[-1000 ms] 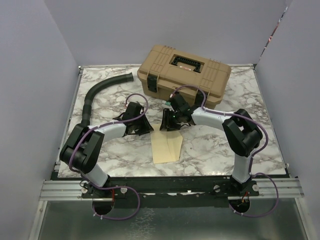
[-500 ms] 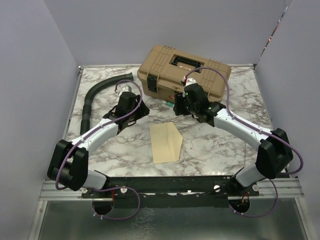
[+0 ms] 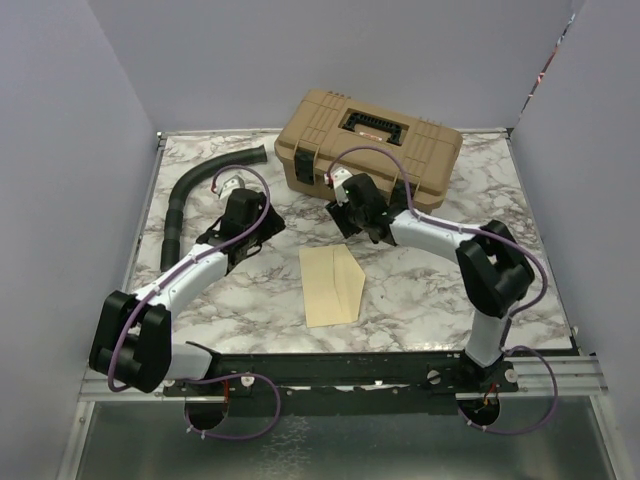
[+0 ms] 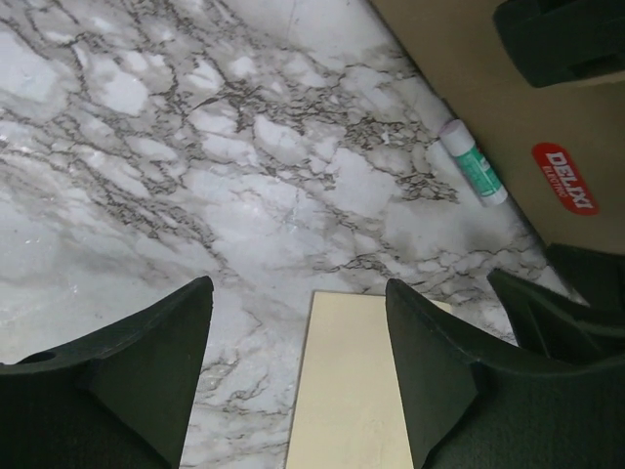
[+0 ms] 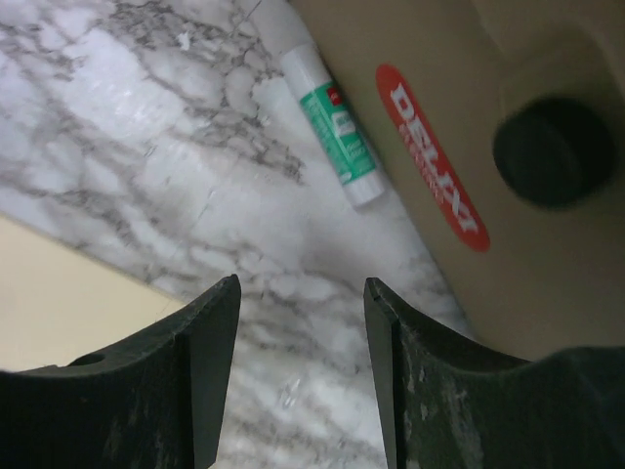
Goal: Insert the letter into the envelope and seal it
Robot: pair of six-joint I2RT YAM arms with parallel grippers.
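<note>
Top external view: flat on the marble table (image 3: 420, 290) between the two arms, the envelope (image 3: 332, 285), pointed flap toward the right; no telling whether holding the letter. Just beyond, poised above the marble, left gripper (image 4: 298, 293) and right gripper (image 5: 301, 293), jaws of each spread apart, clasping nothing. Farther back, a green-labelled glue stick (image 5: 332, 122) just beside the foot of the tan toolbox (image 3: 368, 150); a black hose (image 3: 190, 195) at far left.

The toolbox (image 3: 368, 150) is blocking the upper centre; a hose (image 3: 183, 192) is edging the upper left. Lower-right counter (image 3: 420, 292) is lying under the right arm.
</note>
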